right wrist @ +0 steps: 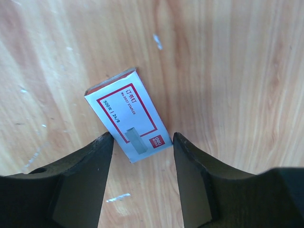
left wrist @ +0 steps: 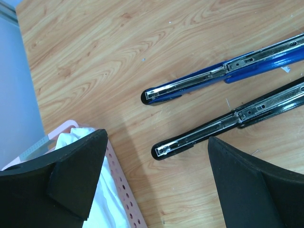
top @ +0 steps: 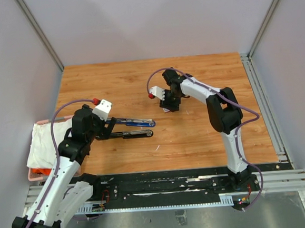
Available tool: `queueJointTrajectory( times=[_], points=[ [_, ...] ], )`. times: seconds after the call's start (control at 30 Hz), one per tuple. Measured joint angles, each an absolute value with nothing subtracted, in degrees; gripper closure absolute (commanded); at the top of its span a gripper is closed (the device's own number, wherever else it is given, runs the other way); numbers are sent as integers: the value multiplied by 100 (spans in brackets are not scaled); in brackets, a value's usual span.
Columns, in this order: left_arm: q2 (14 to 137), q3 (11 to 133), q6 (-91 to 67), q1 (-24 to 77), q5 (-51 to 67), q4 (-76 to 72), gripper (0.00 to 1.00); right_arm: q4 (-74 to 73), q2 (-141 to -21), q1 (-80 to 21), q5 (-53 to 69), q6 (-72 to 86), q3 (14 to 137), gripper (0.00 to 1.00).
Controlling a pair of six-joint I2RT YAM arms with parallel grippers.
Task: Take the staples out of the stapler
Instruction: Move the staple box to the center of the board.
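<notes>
Top view: left end effector (top: 111, 129) sat at 9 o'clock of the wooden bench (top: 202, 78), fully released, gripping nothing. Just off its tips lay two staplers, both swung open flat and parallel: blue metal stapler (left wrist: 223, 71) on the 12 o'clock side, black metal stapler (left wrist: 228, 118) on the 6 o'clock side, slightly apart. In the left wrist view both ran from centre towards 2 o'clock, silvery magazine rails facing up. We couldn't tell whether staples sat in those rails.

Right end effector (right wrist: 143, 137) was near bench centre, jaws closed on the near end of a small red-and-white flat cardboard box (right wrist: 128, 114).

Pink perforated plastic basket (left wrist: 121, 185) with a white cloth (top: 43, 141) sat at 8 o'clock, at the bench edge.
</notes>
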State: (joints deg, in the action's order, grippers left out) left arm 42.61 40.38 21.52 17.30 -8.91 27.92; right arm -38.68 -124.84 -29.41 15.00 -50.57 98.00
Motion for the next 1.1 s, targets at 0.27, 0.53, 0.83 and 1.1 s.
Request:
queueJointTrajectory(
  times=[0.27, 0.53, 0.83, 1.1],
  points=[
    [4261, 4038, 2152, 1726, -932, 2735, 2, -3754, -12505, -2764, 1470, -5028, 9813, 52],
    [4261, 3979, 2147, 1719, -965, 2696, 2, -3645, -12759, -2552, 1280, -4766, 10219, 49],
    [4397, 3966, 2137, 1710, -974, 2602, 2, -3586, -12733, -2322, 1166, -4663, 10224, 30],
    [4790, 3979, 2141, 1702, -757, 2576, 2, -3767, -11631, -2316, 781, -4091, 9511, 23]
  ],
)
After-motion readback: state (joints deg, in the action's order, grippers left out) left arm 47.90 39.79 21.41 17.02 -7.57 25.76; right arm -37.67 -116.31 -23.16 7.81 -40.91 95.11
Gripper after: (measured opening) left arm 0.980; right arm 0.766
